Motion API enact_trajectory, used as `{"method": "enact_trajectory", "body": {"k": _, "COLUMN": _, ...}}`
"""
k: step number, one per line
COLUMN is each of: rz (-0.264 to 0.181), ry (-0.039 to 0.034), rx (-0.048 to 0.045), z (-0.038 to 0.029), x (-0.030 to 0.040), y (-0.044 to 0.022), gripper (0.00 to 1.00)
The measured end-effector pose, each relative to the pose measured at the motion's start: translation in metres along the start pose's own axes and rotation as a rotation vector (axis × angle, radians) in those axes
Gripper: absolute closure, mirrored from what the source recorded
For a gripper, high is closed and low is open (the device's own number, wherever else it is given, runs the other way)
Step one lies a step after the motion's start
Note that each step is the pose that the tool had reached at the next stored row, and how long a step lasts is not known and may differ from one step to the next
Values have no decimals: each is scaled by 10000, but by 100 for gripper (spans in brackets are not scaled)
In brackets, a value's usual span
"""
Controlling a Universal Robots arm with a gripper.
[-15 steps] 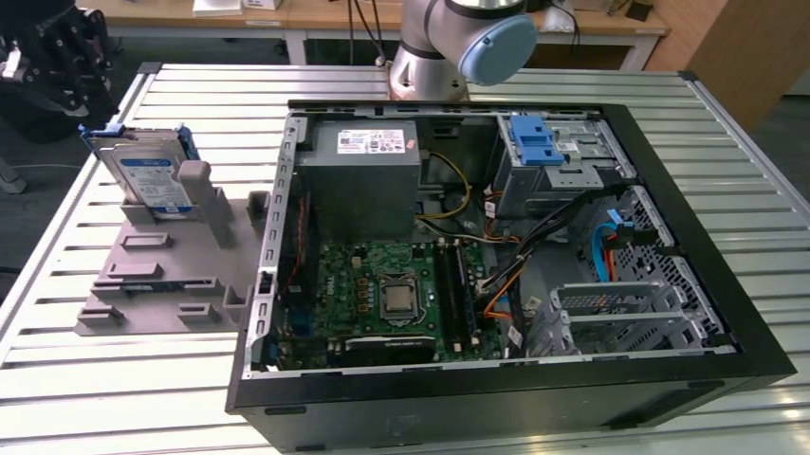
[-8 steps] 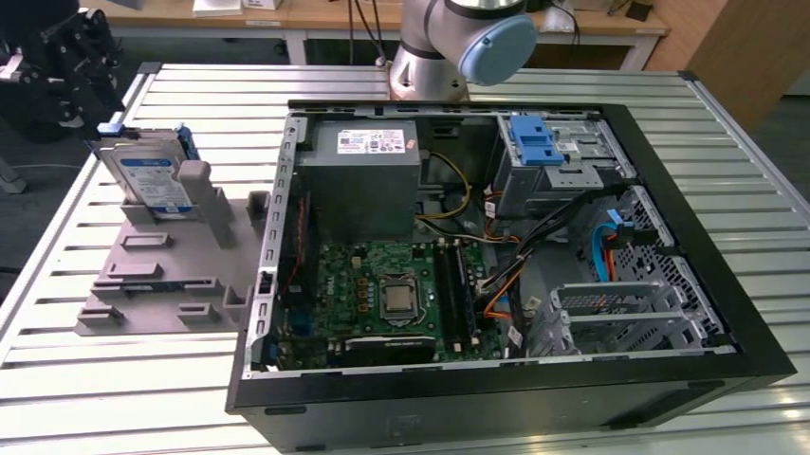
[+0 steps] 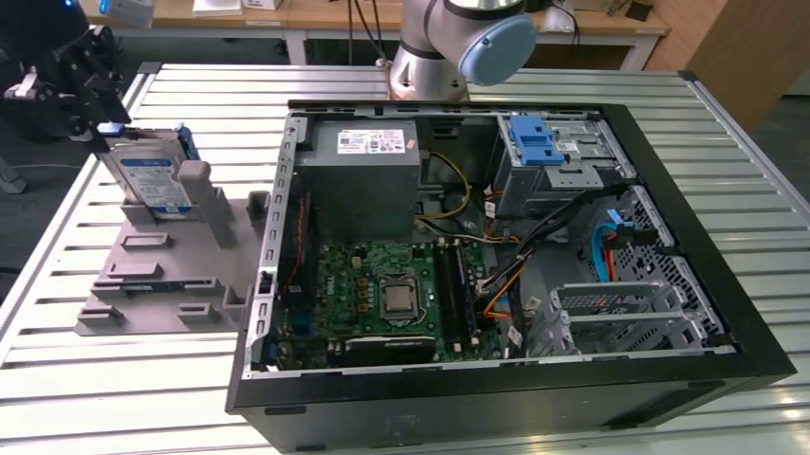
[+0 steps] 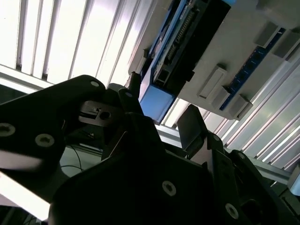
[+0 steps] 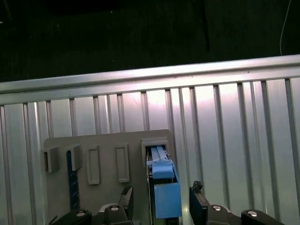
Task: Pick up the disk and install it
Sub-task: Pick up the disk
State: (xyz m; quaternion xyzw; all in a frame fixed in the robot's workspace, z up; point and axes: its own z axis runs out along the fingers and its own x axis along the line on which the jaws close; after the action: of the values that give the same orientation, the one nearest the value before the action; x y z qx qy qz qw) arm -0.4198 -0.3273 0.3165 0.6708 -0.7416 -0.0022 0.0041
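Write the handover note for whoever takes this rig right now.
Gripper: jaws open, one on each side of the disk's blue end, gaps visible, nothing held.
Disk: upright in the grey holder, at the exterior view's left of the open computer case.
Done: gripper lined up at the disk.
Left: disk not yet picked up, not yet installed.

The black claw point(image 4: 161, 101) is spread on both sides of the disk point(image 4: 180, 51); the disk stands in a grey holder point(image 4: 243, 61).
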Motion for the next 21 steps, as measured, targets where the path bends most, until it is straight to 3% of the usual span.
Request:
{"method": "enact_trajectory", "body": {"k": 10, "rz": -147, "ry": 18, "rx": 1, "z": 15, "x": 0, "y": 0, "gripper": 42}}
{"method": "enact_trajectory", "body": {"k": 13, "rz": -148, "ry": 16, "rx": 6, "z": 19, "x": 0, "y": 1, "gripper": 56}}
{"method": "enact_trajectory", "body": {"k": 21, "rz": -152, "ry": -5, "rx": 48, "z": 83, "x": 1, "y": 7, "gripper": 56}}
